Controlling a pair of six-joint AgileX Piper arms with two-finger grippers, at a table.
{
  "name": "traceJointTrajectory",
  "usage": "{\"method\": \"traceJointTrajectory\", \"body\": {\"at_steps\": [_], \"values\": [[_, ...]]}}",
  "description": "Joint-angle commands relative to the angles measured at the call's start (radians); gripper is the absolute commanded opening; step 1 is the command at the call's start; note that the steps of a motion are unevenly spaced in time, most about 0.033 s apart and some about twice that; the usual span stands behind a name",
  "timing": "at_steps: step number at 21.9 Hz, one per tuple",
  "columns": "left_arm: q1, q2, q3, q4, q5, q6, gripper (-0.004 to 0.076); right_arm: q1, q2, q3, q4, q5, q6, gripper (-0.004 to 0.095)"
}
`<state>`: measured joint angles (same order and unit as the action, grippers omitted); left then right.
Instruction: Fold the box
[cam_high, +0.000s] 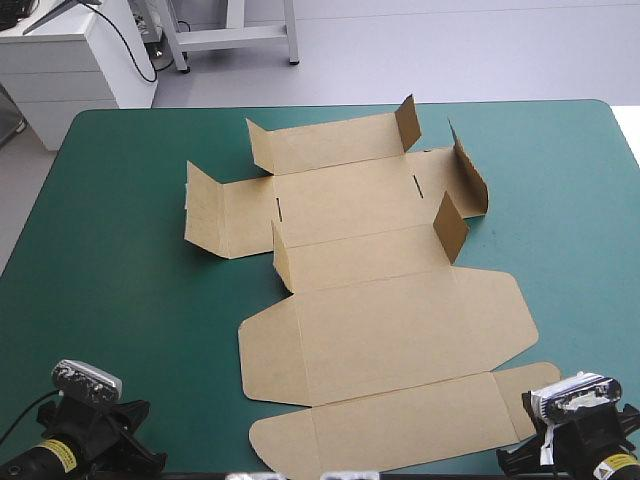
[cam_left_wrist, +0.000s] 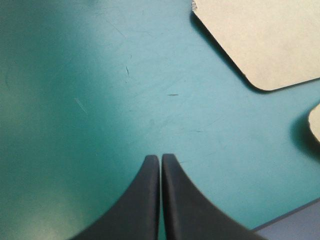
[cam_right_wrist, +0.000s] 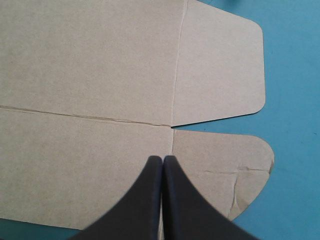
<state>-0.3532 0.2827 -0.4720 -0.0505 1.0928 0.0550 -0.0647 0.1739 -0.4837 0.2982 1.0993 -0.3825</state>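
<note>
1. Currently both arms sit low at the near edge of the table, the left arm toward its left corner and the right arm toward its right. Both wrists point forward over the top.
2. Left gripper: we note the fingers pressed together into one pointed arch, with nothing between them. It hangs over bare teal-green cover.
3. Right gripper: the fingers are likewise pressed together and pinch nothing. The tips stand over the near right end of the box, above its nearest strip, just beside the point where the creases meet. We cannot tell whether they touch the board.
4. From the high view, the brown box lies about the middle of the table and reaches from the far half down to the near edge. Its large near panel and the strip beyond it lie flat. At the far end, the walls and end tabs stand partly raised.
5. From the left wrist view, two rounded corners of the box lie ahead of and beside the left gripper, apart from it.
6. Counts: two grippers, one box, and two short slits cut in the box's base panel.
</note>
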Motion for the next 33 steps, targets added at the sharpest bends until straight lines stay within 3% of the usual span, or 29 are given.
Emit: {"method": "traceJointTrajectory", "body": {"at_steps": [1,23,28,33], "values": [[-0.004,0.009,-0.024,-0.013,-0.053,-0.006,-0.0008,0.002,0.013,-0.023,0.009,-0.064,-0.002,-0.0016],[-0.004,0.009,-0.024,-0.013,-0.053,-0.006,-0.0008,0.002,0.013,-0.028,0.011,-0.070,-0.019,-0.0016],[-0.004,0.009,-0.024,-0.013,-0.053,-0.006,-0.0008,0.002,0.071,-0.093,-0.011,-0.181,-0.020,-0.0016],[-0.004,0.009,-0.024,-0.013,-0.053,-0.006,-0.0008,0.002,0.291,-0.227,-0.077,-0.308,-0.061,-0.0016]]}}
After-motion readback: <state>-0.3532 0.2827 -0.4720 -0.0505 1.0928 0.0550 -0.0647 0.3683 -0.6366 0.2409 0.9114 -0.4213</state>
